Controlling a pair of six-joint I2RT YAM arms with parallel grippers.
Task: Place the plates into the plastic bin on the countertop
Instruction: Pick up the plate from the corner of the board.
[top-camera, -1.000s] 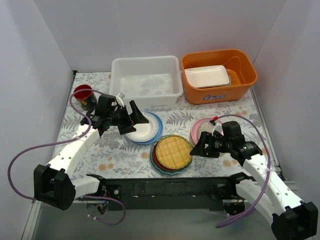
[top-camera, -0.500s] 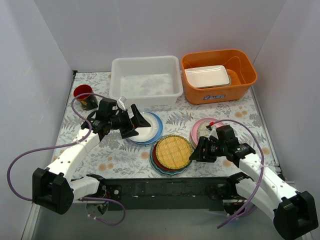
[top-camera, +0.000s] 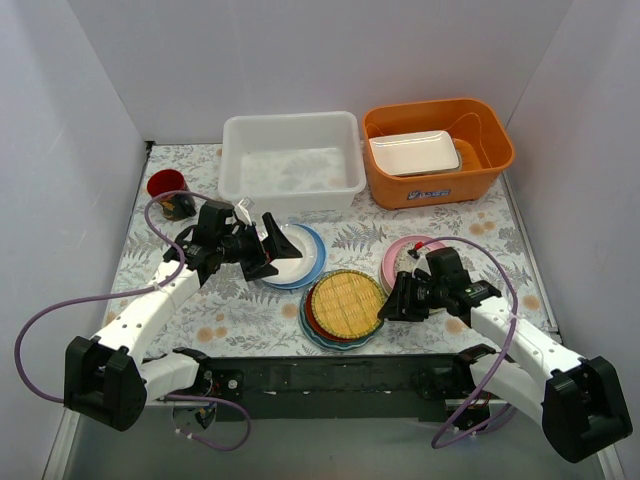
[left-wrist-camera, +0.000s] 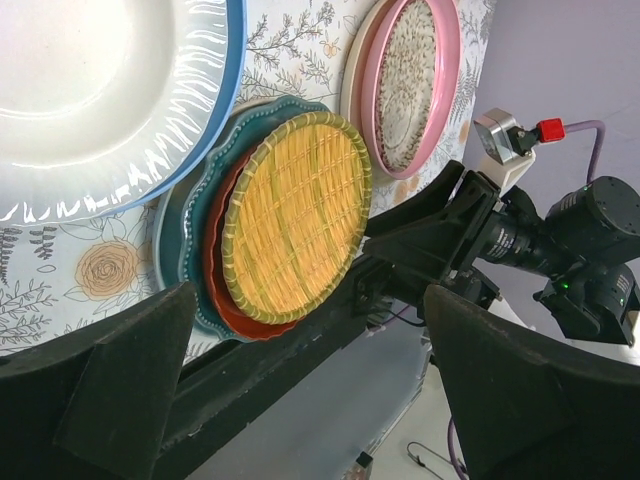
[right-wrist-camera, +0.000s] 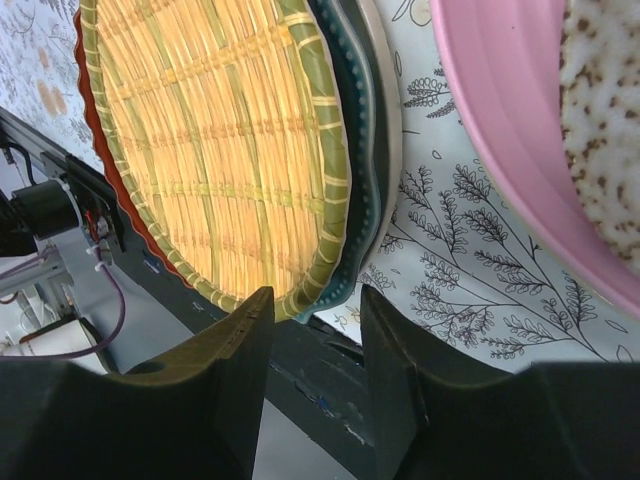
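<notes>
Yellow woven plate (right-wrist-camera: 210, 140) looks stiff and light; pinch its 3 o'clock rim. Right tool (right-wrist-camera: 315, 303) narrow, empty; left tool (top-camera: 268, 246) wide.

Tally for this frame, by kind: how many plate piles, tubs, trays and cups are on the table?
Plate piles: 3 (white plate on top; yellow woven plate on top; one with the pink plate)
Tubs: 2 (white bin, orange tub)
Trays: 1 (white tray, inside the orange tub)
Cups: 1 (red cup)
Total: 7
</notes>
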